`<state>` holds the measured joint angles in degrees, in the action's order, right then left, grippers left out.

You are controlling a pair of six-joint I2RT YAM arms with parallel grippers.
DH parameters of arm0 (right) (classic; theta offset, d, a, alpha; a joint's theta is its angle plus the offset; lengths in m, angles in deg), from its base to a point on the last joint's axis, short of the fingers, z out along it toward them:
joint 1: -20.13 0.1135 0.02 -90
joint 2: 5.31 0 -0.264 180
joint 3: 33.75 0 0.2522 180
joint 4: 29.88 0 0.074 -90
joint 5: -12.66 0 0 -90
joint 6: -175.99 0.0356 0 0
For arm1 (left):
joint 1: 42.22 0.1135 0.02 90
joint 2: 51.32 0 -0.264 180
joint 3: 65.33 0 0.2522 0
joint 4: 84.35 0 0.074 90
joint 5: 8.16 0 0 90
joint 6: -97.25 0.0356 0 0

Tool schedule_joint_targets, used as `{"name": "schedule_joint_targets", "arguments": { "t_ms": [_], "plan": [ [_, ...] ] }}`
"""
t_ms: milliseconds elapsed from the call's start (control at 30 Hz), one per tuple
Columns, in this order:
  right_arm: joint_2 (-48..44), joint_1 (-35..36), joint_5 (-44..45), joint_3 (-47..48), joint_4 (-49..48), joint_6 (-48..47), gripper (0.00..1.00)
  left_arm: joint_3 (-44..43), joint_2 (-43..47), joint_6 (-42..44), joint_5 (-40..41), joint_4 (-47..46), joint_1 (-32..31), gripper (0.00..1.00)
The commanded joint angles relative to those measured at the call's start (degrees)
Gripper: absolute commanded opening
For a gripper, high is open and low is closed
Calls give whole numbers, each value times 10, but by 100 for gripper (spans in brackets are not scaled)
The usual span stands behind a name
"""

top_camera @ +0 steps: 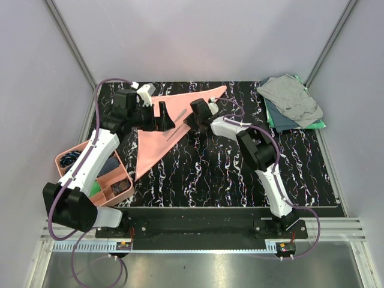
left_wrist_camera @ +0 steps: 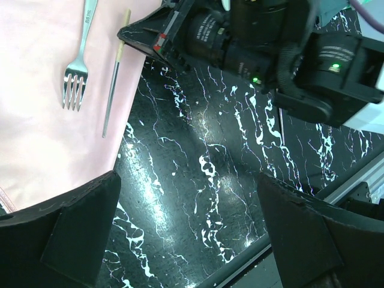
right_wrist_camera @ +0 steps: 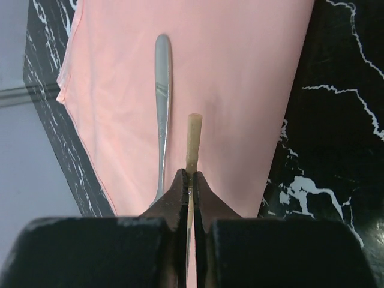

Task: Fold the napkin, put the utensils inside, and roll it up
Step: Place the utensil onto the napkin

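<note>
Right wrist view: chopstick (right_wrist_camera: 193, 135) lies on the pink napkin (right_wrist_camera: 246, 90), long axis running up the frame, parallel to the fork (right_wrist_camera: 162, 102) just to its left. The right gripper (right_wrist_camera: 189, 180) is clamped on the chopstick. The left gripper (left_wrist_camera: 189, 198) hangs spread over the marbled tabletop (left_wrist_camera: 198, 144).

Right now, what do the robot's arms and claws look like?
The left arm and right arm have white shells with chunky black joints. A purple cable runs along each. The left claw and right claw have black, wedge-shaped fingers. A small green light glows on the right arm's wrist.
</note>
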<state>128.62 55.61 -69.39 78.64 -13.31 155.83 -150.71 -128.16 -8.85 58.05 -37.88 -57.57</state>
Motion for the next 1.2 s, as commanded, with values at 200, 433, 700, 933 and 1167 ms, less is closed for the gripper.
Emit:
{"name": "schedule_joint_targets", "arguments": {
  "t_ms": [200,433,700,933,1167],
  "plan": [
    [41,3,32,75,-17,40,0,-4,17,0,-14,-28,-3,99],
    [52,3,61,109,15,-15,0,-5,15,-1,-19,-27,-3,99],
    [36,3,74,96,28,-49,0,-5,13,-3,-22,-27,-3,99],
    [50,2,70,104,27,-55,0,-5,15,-2,-19,-27,-3,99],
    [56,3,44,119,29,-66,34,-5,19,1,-15,-27,-4,99]
  ]
}}
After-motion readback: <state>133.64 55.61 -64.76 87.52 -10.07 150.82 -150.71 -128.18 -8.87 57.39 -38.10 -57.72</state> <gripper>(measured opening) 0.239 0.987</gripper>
